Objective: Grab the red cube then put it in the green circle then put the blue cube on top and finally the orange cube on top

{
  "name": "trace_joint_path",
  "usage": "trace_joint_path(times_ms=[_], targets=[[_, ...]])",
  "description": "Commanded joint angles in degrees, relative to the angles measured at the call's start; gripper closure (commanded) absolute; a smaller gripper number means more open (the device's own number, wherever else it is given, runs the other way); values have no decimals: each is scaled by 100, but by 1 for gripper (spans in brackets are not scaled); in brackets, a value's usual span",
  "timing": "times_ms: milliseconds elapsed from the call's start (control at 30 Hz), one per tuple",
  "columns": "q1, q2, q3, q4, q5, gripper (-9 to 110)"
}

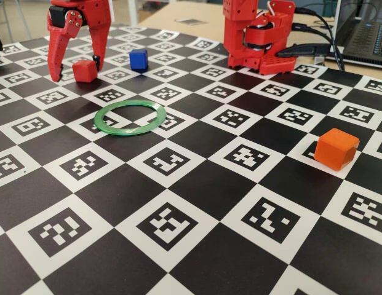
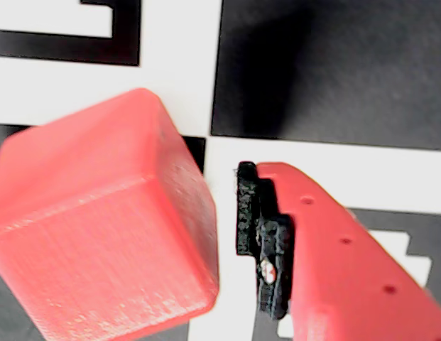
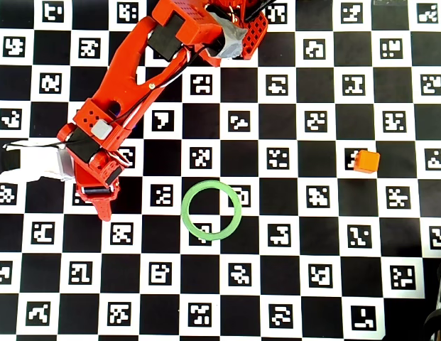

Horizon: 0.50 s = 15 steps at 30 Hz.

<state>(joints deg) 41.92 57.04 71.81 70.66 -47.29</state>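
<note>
The red cube [image 1: 85, 70] rests on the checkered board at the far left, between the two fingers of my gripper [image 1: 76, 72], which stands open around it. In the wrist view the red cube [image 2: 99, 227] fills the left side, and a narrow gap separates it from the black pad [image 2: 248, 213] of one finger; the other finger is out of frame. The blue cube [image 1: 139, 59] sits just right of the gripper. The green circle [image 1: 130, 117] lies flat, nearer the camera, with nothing inside it. The orange cube [image 1: 336, 149] sits far right. From overhead, my arm hides the red and blue cubes.
The arm's red base [image 1: 258, 37] stands at the back of the board with cables running right to a laptop [image 1: 366, 37]. The overhead view shows the green circle [image 3: 211, 209] right of the gripper [image 3: 99, 206] and the orange cube [image 3: 366, 161] far right.
</note>
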Motion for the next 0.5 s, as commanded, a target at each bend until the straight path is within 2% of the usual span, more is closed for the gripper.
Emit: trace_joint_path(times_ms=[0, 467], targets=[[-44, 176, -44, -97, -158, 57], [44, 158, -18, -123, -1406, 57]])
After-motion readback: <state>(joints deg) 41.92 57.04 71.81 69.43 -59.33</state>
